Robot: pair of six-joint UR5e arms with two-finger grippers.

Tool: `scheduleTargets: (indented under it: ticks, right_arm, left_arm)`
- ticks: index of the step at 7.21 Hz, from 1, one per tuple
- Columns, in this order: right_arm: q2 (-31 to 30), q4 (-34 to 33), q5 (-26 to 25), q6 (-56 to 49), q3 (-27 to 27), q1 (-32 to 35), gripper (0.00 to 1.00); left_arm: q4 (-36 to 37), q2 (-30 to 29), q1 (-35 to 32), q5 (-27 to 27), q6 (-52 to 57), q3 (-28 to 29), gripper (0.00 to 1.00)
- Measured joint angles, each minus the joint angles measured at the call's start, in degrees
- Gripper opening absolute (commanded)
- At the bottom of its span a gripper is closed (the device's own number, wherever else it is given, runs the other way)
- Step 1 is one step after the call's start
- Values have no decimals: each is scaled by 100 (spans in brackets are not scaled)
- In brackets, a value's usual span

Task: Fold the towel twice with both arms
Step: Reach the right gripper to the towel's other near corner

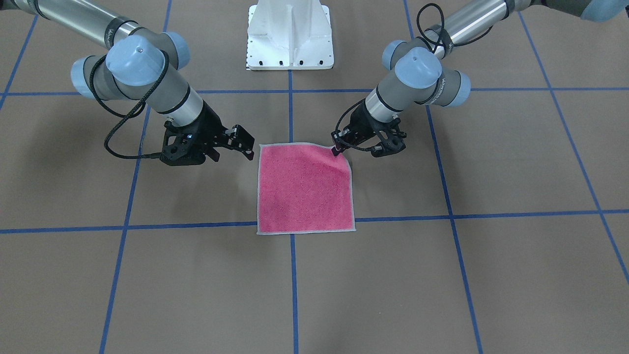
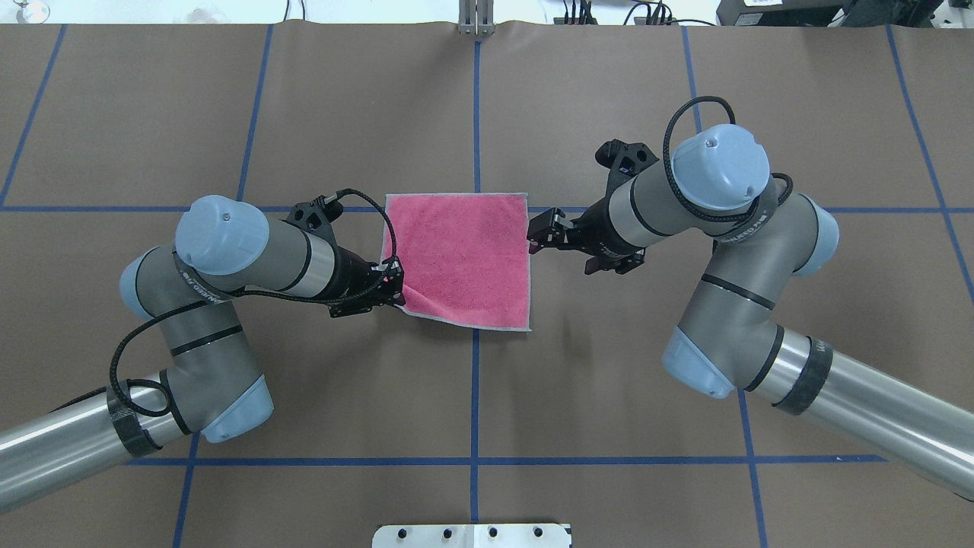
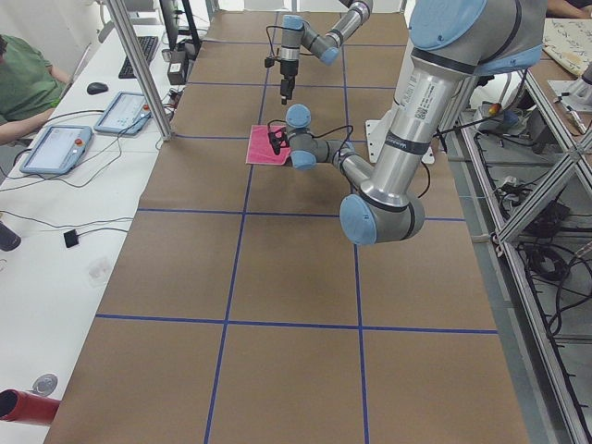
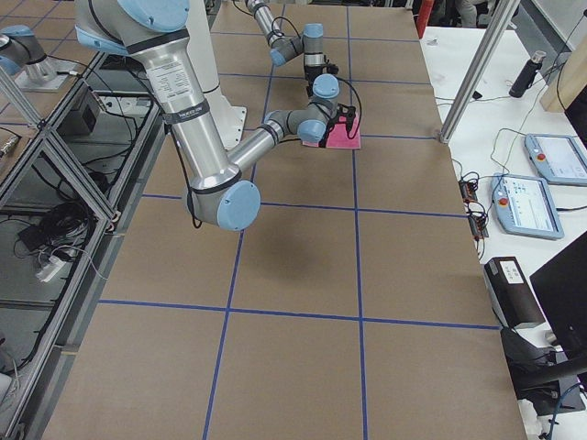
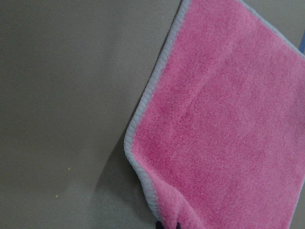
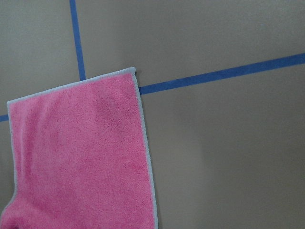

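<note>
The towel (image 1: 304,191) (image 2: 464,251) lies spread on the brown table with its pink face up and a light-grey hem around it. My left gripper (image 1: 337,149) (image 2: 396,285) is shut on the towel's corner nearest the robot on my left. That corner is pinched up slightly off the table, and in the left wrist view the towel (image 5: 228,119) rises into the fingers at the bottom edge. My right gripper (image 1: 244,142) (image 2: 535,232) is open, just off the towel's right edge and holding nothing. The right wrist view shows the towel (image 6: 81,152) flat below, with no fingers in view.
The white pedestal base (image 1: 290,34) stands at the robot's side of the table. Blue tape lines (image 2: 475,396) cross the brown surface. In the exterior left view a person (image 3: 23,83) sits at a side desk with tablets (image 3: 55,148).
</note>
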Motion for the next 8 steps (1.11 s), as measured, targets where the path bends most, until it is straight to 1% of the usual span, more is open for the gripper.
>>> scheduleTargets:
  ticks: [2, 4, 6, 8]
  right_arm:
    - [73, 177, -167, 610, -115, -217, 98]
    - [118, 209, -296, 1000, -117, -437, 98]
    - [153, 207, -559, 1127, -128, -676, 98]
    - [162, 199, -657, 1147, -169, -827, 98]
  left_arm:
    - [0, -6, -2, -4, -6, 2, 0]
    - [0, -7, -3, -4, -8, 2, 0]
    - [0, -7, -3, -6, -9, 8, 0]
    - [0, -7, -3, -7, -9, 10, 0]
